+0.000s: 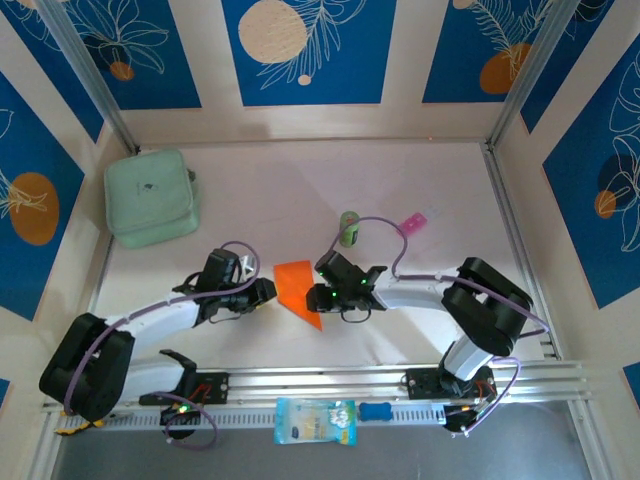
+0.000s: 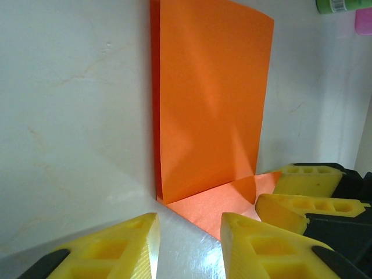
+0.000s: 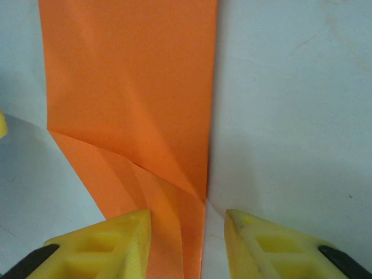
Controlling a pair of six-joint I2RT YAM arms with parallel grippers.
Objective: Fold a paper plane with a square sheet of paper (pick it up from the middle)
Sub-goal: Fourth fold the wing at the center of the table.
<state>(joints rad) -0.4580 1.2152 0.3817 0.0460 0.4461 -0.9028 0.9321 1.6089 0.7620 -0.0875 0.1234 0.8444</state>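
Folding in hand: my orange paper (image 1: 298, 283) lies mid-tabletop (image 1: 300, 190) between my two arms, partly folded, not yet a dart.
Paper shape: in the left wrist view the large folded panel lies nearly flat, its layers slightly apart at the left edge; in the right wrist view slanted creases run down to a narrow end (image 3: 174, 244).
Right end effector (image 3: 187, 232): jaws apart, straddling that narrow end; bare tabletop shows beside the paper's edge, so I judge it is not pinched.
Left end effector (image 2: 189, 232): jaws apart with only tabletop between them, just short of the crease foot.
Step, as I read it: pressing the fold.
Doing it well: I would pin the flat part with the right fingers (image 2: 302, 177) so the paper cannot slide, then sweep the left along the crease from its foot outward, low and slow, matching edges before pressing.
Risk: thin paper may buckle or skid if I push before it is held.
Further out: a green can (image 1: 348, 228) and pink packet (image 1: 413, 221) sit behind, a pouch (image 1: 150, 197) far left, all well apart.
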